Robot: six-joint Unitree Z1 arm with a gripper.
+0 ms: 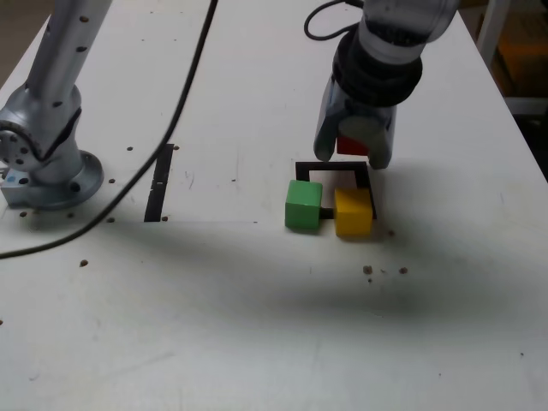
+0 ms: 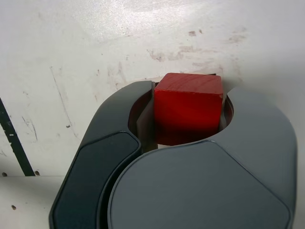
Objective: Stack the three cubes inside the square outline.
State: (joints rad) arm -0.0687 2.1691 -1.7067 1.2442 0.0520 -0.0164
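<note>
Red cube (image 2: pixel 188 107) between gripper (image 2: pixel 186 119) jaws

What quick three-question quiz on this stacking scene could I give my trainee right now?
1. True or false: the gripper is shut on the red cube.
2. In the exterior view, which cube sits further toward that view's left: A) the green cube or B) the yellow cube?
3. Fill in: the green and yellow cubes both rest across the near edge of the ____, not stacked.

Key
1. True; the jaws clamp it on both sides.
2. A, the green cube.
3. Square outline.
</note>
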